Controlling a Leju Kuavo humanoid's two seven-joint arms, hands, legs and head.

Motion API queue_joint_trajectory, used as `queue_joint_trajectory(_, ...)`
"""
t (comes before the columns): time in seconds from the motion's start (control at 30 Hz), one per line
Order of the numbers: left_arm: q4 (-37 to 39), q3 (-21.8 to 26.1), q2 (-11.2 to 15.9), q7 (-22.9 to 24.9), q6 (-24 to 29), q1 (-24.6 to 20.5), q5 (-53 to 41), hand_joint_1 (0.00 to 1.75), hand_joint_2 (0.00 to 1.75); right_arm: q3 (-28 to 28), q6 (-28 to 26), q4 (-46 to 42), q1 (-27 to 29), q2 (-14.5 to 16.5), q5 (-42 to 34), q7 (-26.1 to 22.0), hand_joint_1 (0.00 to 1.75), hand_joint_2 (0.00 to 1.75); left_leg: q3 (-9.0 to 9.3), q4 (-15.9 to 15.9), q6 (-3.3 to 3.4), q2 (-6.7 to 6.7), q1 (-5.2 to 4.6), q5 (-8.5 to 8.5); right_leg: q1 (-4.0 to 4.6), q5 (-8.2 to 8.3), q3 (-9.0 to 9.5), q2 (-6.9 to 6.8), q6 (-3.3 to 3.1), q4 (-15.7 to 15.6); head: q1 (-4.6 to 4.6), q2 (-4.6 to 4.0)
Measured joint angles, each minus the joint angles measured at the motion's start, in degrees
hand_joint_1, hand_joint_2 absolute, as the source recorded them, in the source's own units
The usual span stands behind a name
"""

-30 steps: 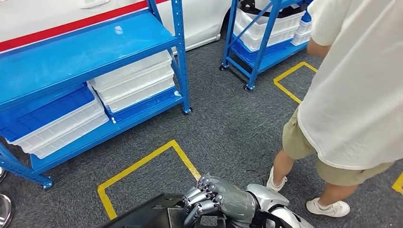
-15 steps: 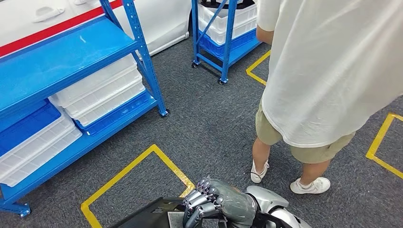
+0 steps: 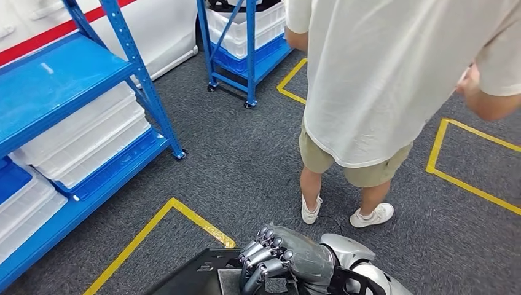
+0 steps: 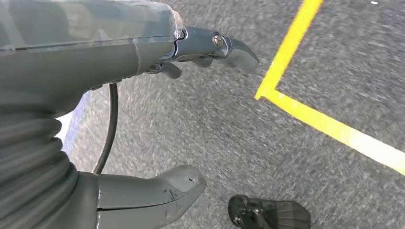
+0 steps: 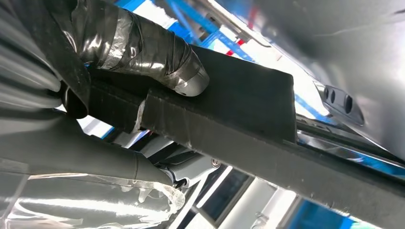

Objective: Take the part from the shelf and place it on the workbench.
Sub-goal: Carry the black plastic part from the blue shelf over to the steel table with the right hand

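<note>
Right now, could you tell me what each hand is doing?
Left hand: open, holding nothing, above the floor.
Right hand: gripping the black part.

The right hand (image 3: 279, 258), grey and many-fingered on a silver arm, sits low in the head view with its fingers curled over the edge of a flat black part (image 3: 196, 276). In the right wrist view its tape-wrapped thumb (image 5: 157, 52) presses one face of that part and the fingers clamp the other. The left hand (image 4: 143, 119) hangs with thumb and fingers apart, holding nothing.
</note>
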Motion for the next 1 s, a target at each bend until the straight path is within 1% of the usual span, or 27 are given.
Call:
queue_joint_trajectory(0.03, 0.0, 0.03, -0.05, 0.05, -0.1, -0.09, 0.0, 0.0, 1.75, -0.17, 0.09, -0.03, 0.0, -0.06, -0.02, -0.01, 1.75, 1.75, 0.01, 0.15, -0.1, 0.74, 0.0, -0.15, -0.19, 1.11, 0.67, -0.24, 0.17, -1.11, 0.01, 0.0)
queue_joint_trajectory(0.07, 0.0, 0.06, -0.11, 0.11, -0.22, -0.19, -0.03, 0.0, 1.75, -0.42, 0.16, -0.13, 0.01, -0.13, -0.03, -0.02, 1.75, 1.75, 0.12, 0.28, -0.27, 1.4, 0.01, -0.34, -0.33, 2.98, 2.6, -0.84, 0.26, -4.49, 0.01, 0.0)
queue_joint_trajectory(0.1, 0.0, 0.08, -0.16, 0.24, -0.33, -0.26, -0.08, 0.0, 1.75, -0.74, 0.23, -0.32, 0.0, -0.18, -0.02, -0.04, 1.75, 1.75, 0.28, 0.41, -0.5, 2.02, -0.01, -0.58, -0.33, 4.57, 5.01, -2.05, 0.23, -8.85, 0.0, 0.0)
queue_joint_trajectory(0.13, 0.0, 0.1, -0.21, 0.41, -0.39, -0.3, -0.13, 0.0, 1.75, -1.07, 0.29, -0.6, 0.02, -0.22, 0.01, -0.07, 1.75, 1.75, 0.45, 0.57, -0.82, 2.57, -0.11, -0.84, -0.17, 5.78, 7.07, -3.01, -0.02, -12.62, 0.0, 0.0)
queue_joint_trajectory(0.17, 0.0, 0.13, -0.21, 0.61, -0.42, -0.3, -0.18, 0.0, 1.75, -1.33, 0.34, -0.91, 0.04, -0.25, 0.07, -0.09, 1.75, 1.75, 0.58, 0.67, -1.17, 3.05, -0.21, -1.07, 0.06, 6.35, 8.39, -3.67, -0.36, -15.13, -0.01, 0.0)
queue_joint_trajectory(0.2, 0.0, 0.15, -0.2, 0.8, -0.46, -0.3, -0.19, 0.0, 1.75, -1.5, 0.36, -1.18, 0.09, -0.28, 0.13, -0.1, 1.75, 1.75, 0.66, 0.75, -1.51, 3.51, -0.31, -1.23, 0.34, 6.32, 8.78, -3.83, -0.75, -16.08, -0.01, 0.0)
queue_joint_trajectory(0.27, 0.0, 0.2, -0.15, 1.05, -0.52, -0.41, -0.25, 0.0, 1.75, -1.72, 0.34, -1.63, 0.25, -0.34, 0.32, -0.06, 1.75, 1.75, 0.75, 0.81, -2.15, 4.37, -0.31, -1.49, 0.53, 6.46, 8.53, -2.58, -1.49, -16.09, 0.0, 0.0)
queue_joint_trajectory(0.3, 0.0, 0.21, -0.13, 1.22, -0.51, -0.52, -0.34, 0.0, 1.75, -1.83, 0.28, -1.81, 0.34, -0.37, 0.44, -0.02, 1.75, 1.75, 0.68, 1.15, -2.47, 4.0, -0.19, -1.93, 0.45, 6.58, 8.47, -2.03, -1.85, -16.21, -0.01, 0.0)
queue_joint_trajectory(0.33, 0.0, 0.22, -0.11, 1.47, -0.45, -0.59, -0.49, 0.0, 1.75, -1.94, 0.16, -1.98, 0.41, -0.39, 0.61, 0.04, 1.75, 1.75, 0.23, 2.36, -2.72, 2.94, -0.04, -2.97, 0.31, 6.74, 8.43, -1.52, -2.25, -16.37, -0.01, 0.0)
queue_joint_trajectory(0.37, 0.0, 0.24, -0.07, 1.81, -0.32, -0.58, -0.68, 0.0, 1.75, -2.04, -0.05, -2.12, 0.51, -0.41, 0.8, 0.09, 1.75, 1.75, -0.77, 4.75, -2.9, 1.47, 0.09, -4.61, 0.14, 6.89, 8.44, -1.03, -2.59, -16.53, -0.01, 0.0)
queue_joint_trajectory(0.4, 0.0, 0.26, 0.03, 2.26, -0.12, -0.49, -0.93, 0.0, 1.75, -2.12, -0.36, -2.2, 0.73, -0.43, 0.95, 0.09, 1.75, 1.75, -2.34, 8.35, -3.01, -0.15, 0.2, -6.66, 0.16, 6.95, 8.39, -0.54, -2.81, -16.57, -0.01, 0.0)
queue_joint_trajectory(0.43, 0.0, 0.29, 0.15, 2.81, 0.09, -0.3, -1.19, 0.0, 1.75, -2.2, -0.81, -2.27, 1.1, -0.44, 1.07, 0.05, 1.75, 1.75, -4.31, 12.67, -3.05, -1.14, 0.24, -8.69, 0.21, 6.99, 8.33, 0.03, -2.96, -16.55, -0.01, 0.0)
queue_joint_trajectory(0.47, 0.0, 0.31, 0.29, 3.38, 0.27, -0.08, -1.5, 0.0, 1.75, -2.31, -1.39, -2.37, 1.67, -0.44, 1.14, -0.07, 1.75, 1.75, -6.12, 16.39, -3.07, -1.57, 0.24, -9.98, 0.29, 6.99, 8.29, 0.7, -3.0, -16.51, -0.01, 0.0)
queue_joint_trajectory(0.5, 0.0, 0.32, 0.39, 3.87, 0.38, 0.11, -1.78, 0.0, 1.75, -2.44, -2.02, -2.49, 2.29, -0.44, 1.24, -0.22, 1.75, 1.75, -7.23, 18.45, -3.05, -1.75, 0.24, -10.2, 0.37, 7.0, 8.27, 1.4, -3.01, -16.43, -0.01, 0.0)
queue_joint_trajectory(0.53, 0.0, 0.32, 0.46, 4.22, 0.43, 0.25, -1.99, 0.0, 1.75, -2.58, -2.64, -2.64, 2.91, -0.44, 1.39, -0.38, 1.75, 1.75, -7.32, 18.19, -2.97, -1.85, 0.25, -9.16, 0.41, 6.99, 8.26, 2.14, -3.0, -16.31, -0.01, 0.0)
queue_joint_trajectory(0.57, 0.0, 0.32, 0.48, 4.4, 0.44, 0.32, -2.13, 0.0, 1.75, -2.74, -3.14, -2.8, 3.43, -0.45, 1.55, -0.55, 1.75, 1.75, -6.35, 15.61, -2.84, -2.12, 0.26, -7.1, 0.43, 6.97, 8.29, 2.88, -2.96, -16.18, -0.01, 0.0)
queue_joint_trajectory(0.63, 0.0, 0.35, 0.56, 4.49, 0.56, 0.37, -2.18, 0.0, 1.75, -3.03, -3.62, -3.06, 4.13, -0.48, 1.75, -0.81, 1.75, 1.75, -3.05, 7.53, -2.5, -4.41, 0.4, -2.79, 0.49, 6.89, 8.22, 4.3, -2.76, -15.86, -0.01, 0.0)
queue_joint_trajectory(0.67, 0.0, 0.4, 0.62, 4.49, 0.71, 0.42, -2.16, 0.0, 1.75, -3.15, -3.67, -3.13, 4.38, -0.51, 1.77, -0.92, 1.75, 1.75, -1.78, 4.49, -2.36, -5.54, 0.45, -1.71, 0.51, 6.92, 8.07, 4.98, -2.52, -15.74, -0.01, 0.0)
queue_joint_trajectory(0.7, 0.0, 0.48, 0.68, 4.55, 0.93, 0.44, -2.14, 0.0, 1.75, -3.28, -3.61, -3.17, 4.64, -0.56, 1.74, -0.99, 1.75, 1.75, -1.04, 2.75, -2.22, -6.39, 0.45, -1.34, 0.49, 7.04, 7.87, 5.65, -2.2, -15.73, -0.01, 0.0)
queue_joint_trajectory(0.73, -0.01, 0.61, 0.72, 4.66, 1.19, 0.42, -2.12, 0.0, 1.75, -3.42, -3.46, -3.19, 4.9, -0.62, 1.68, -1.04, 1.75, 1.75, -0.79, 2.23, -2.07, -6.44, 0.36, -1.49, 0.43, 7.24, 7.69, 6.3, -1.78, -15.82, -0.01, 0.0)
queue_joint_trajectory(0.77, -0.01, 0.75, 0.75, 4.78, 1.44, 0.37, -2.1, 0.0, 1.75, -3.56, -3.31, -3.22, 5.15, -0.68, 1.6, -1.09, 1.75, 1.75, -0.65, 1.95, -1.8, -5.86, 0.32, -1.4, 0.37, 7.49, 7.52, 6.94, -1.35, -15.99, -0.01, 0.0)
queue_joint_trajectory(0.8, -0.02, 0.88, 0.75, 4.9, 1.6, 0.27, -2.09, 0.0, 1.75, -3.69, -3.17, -3.27, 5.4, -0.74, 1.51, -1.12, 1.75, 1.75, -0.53, 1.69, -1.43, -5.18, 0.35, -1.16, 0.34, 7.47, 7.4, 6.9, -1.03, -15.9, 0.0, 0.0)
queue_joint_trajectory(0.83, -0.02, 0.98, 0.74, 4.92, 1.64, 0.22, -2.11, 0.0, 1.75, -3.81, -3.09, -3.34, 5.56, -0.78, 1.43, -1.15, 1.75, 1.75, -0.45, 1.42, -0.98, -4.45, 0.42, -0.91, 0.41, 6.87, 6.99, 5.93, -0.8, -15.12, 0.0, 0.0)
queue_joint_trajectory(0.87, -0.02, 1.05, 0.72, 4.87, 1.59, 0.22, -2.14, 0.0, 1.75, -3.9, -3.08, -3.41, 5.67, -0.81, 1.37, -1.17, 1.75, 1.75, -0.41, 1.14, -0.55, -3.65, 0.46, -0.7, 0.53, 5.57, 6.06, 4.42, -0.64, -13.15, 0.01, 0.0)
queue_joint_trajectory(0.93, -0.02, 1.14, 0.66, 4.7, 1.62, 0.49, -2.49, 0.0, 1.75, -4.01, -3.11, -3.49, 5.95, -0.84, 1.18, -1.18, 1.75, 1.75, -0.46, 1.01, -0.09, -2.05, 0.25, -0.58, 0.54, 1.56, 2.71, 1.1, -0.44, -5.92, 0.02, 0.0)
queue_joint_trajectory(0.97, -0.02, 1.16, 0.63, 4.67, 1.92, 0.66, -2.85, 0.0, 1.75, -4.07, -3.16, -3.49, 6.2, -0.84, 1.07, -1.15, 1.75, 1.75, -0.51, 1.04, -0.03, -1.19, 0.09, -0.6, 0.46, -0.01, 0.95, 0.39, -0.32, -2.12, 0.01, 0.0)
queue_joint_trajectory(1.0, -0.02, 1.18, 0.61, 4.65, 2.4, 0.77, -3.31, 0.0, 1.75, -4.13, -3.24, -3.49, 6.55, -0.84, 0.96, -1.09, 1.75, 1.75, -0.54, 1.07, -0.02, -0.37, 0.0, -0.64, 0.38, -0.63, -0.08, 0.05, -0.24, 0.23, 0.01, 0.0)
